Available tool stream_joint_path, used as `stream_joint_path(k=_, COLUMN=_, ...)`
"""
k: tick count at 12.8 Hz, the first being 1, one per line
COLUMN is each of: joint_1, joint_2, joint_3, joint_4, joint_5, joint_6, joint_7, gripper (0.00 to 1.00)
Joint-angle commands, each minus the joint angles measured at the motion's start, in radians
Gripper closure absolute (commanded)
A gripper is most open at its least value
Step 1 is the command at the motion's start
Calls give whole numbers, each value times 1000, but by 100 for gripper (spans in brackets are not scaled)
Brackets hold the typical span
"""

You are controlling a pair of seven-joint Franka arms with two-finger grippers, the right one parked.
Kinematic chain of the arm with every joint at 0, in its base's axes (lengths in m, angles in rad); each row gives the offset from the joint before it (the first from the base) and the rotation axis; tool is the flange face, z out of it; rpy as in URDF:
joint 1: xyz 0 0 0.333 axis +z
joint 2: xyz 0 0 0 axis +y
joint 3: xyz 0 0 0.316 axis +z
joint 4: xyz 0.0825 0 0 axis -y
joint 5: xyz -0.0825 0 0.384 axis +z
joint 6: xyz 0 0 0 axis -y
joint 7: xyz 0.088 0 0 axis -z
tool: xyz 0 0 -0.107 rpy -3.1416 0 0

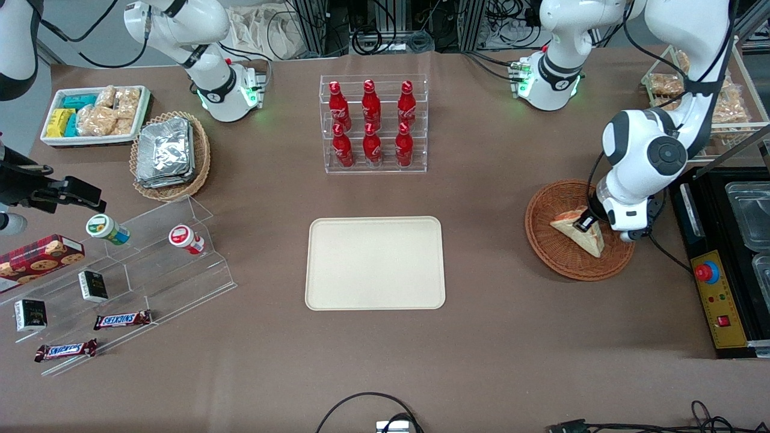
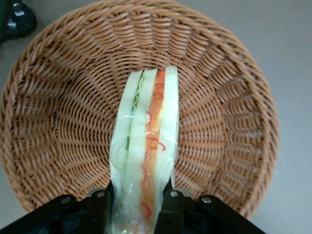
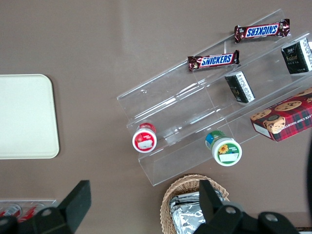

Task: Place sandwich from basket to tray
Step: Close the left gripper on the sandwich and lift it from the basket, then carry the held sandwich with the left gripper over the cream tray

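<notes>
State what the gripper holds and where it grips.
The gripper is shut on the sandwich, one finger on each bread face at one end of the wedge, inside the basket.

Brown table surface (image 1: 481,337) fills scene. Black cables (image 1: 385,30) and metal frame legs just above table edge. Lighting even.

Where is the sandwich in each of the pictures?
Front view: the sandwich lies in the basket, toward the working arm's end of the table, with the gripper on it.
Left wrist view: the sandwich stands on edge between the gripper's fingers, inside the basket.
Right wrist view: not in it.
Shared landmark: the basket.
</notes>
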Motion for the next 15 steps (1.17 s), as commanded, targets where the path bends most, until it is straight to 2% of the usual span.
stream_joint_path(k=1, joint_1=-11, joint_2=4, joint_3=-47, joint_4=228, joint_5=5, joint_6=-287, joint_7=-9, gripper=100)
stream_joint_path(k=4, joint_1=-23, joint_2=90, joint_3=-140, joint_4=554, joint_5=10, joint_6=-590, joint_7=-4, gripper=100)
stream_joint_path(k=7, joint_1=-144, joint_2=214, joint_3=-187, joint_4=781, joint_5=19, joint_6=-705, joint_7=53, gripper=100)
stream_joint_path(k=8, joint_1=-214, joint_2=256, joint_3=-185, joint_4=811, joint_5=37, joint_6=-700, joint_7=62, gripper=100)
stream_joint_path(k=10, joint_1=-346, joint_2=358, joint_3=-187, joint_4=875, joint_5=146, joint_6=-687, joint_7=65, gripper=100)
stream_joint_path(k=12, joint_1=-423, joint_2=460, joint_3=-187, joint_4=946, joint_5=154, joint_6=-683, joint_7=64, gripper=100)
stream_joint_path(k=15, joint_1=-509, joint_2=590, joint_3=-184, joint_4=958, joint_5=165, joint_6=-513, joint_7=31, gripper=100)
